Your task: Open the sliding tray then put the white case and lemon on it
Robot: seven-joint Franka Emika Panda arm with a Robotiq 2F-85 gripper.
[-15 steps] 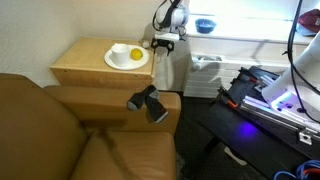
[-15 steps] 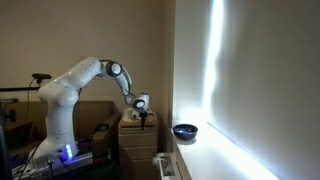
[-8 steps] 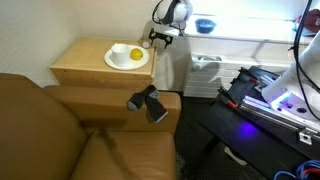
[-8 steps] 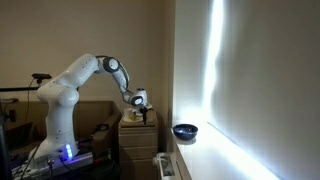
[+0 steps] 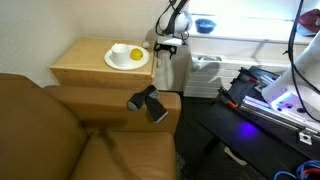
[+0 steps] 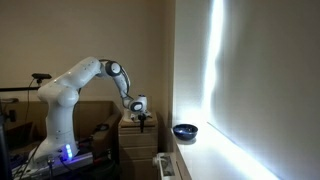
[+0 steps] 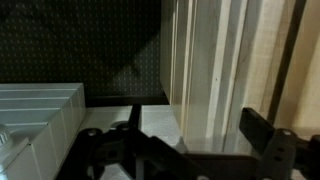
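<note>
The lemon (image 5: 135, 54) lies on a round white plate (image 5: 120, 60) on the light wooden side table (image 5: 80, 62). My gripper (image 5: 167, 46) hangs at the table's right edge, just past the plate; it also shows in the other exterior view (image 6: 145, 118). In the wrist view my gripper (image 7: 198, 135) is open, its dark fingers (image 7: 262, 135) on either side of pale upright boards (image 7: 205, 70) of the table's side. I cannot tell which board is the sliding tray. The white case lies on the table behind the plate.
A brown sofa (image 5: 60, 130) stands in front, with a black object (image 5: 148, 102) on its arm. A white ribbed unit (image 5: 175, 72) stands beside the table, also in the wrist view (image 7: 35, 110). A blue bowl (image 5: 205, 25) sits on the sill.
My gripper rose a little half a second ago, then came back down and slightly right at the table's right edge. The lemon and plate have not moved.
</note>
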